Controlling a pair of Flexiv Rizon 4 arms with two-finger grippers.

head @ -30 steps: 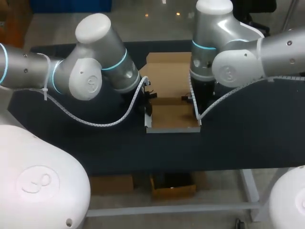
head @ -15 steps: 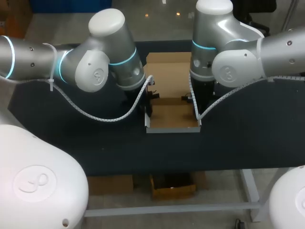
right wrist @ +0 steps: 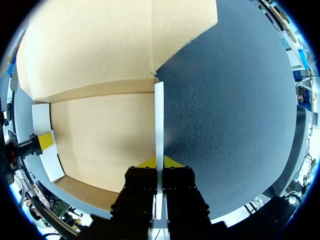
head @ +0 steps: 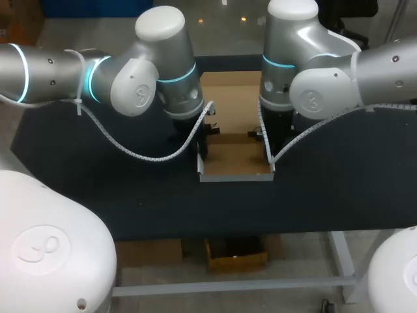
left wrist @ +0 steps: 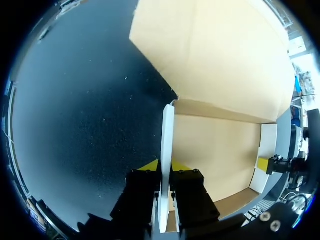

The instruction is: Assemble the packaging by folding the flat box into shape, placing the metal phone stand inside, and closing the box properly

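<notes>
- Your left arm (head: 153, 72) has swung its elbow and upper joints in toward the brown cardboard box (head: 238, 160) over the last second. The wrist end has kept its place at the box's left side.
- The left gripper (left wrist: 165, 165) is clamped on the upright left side wall (left wrist: 167, 135), with a yellow tip pressed to each face.
- The right gripper (right wrist: 159, 162) pinches the upright right side wall (right wrist: 159, 115) the same way. That arm has not moved.
- The box sits mid-way across the dark table (head: 326, 189), where it was earlier, with its wide lid flap (head: 228, 104) lying open behind the tray.
- I judge this a change of arm posture, not a fold.
- The metal phone stand is not in view, so placing it and closing the box remain.
</notes>
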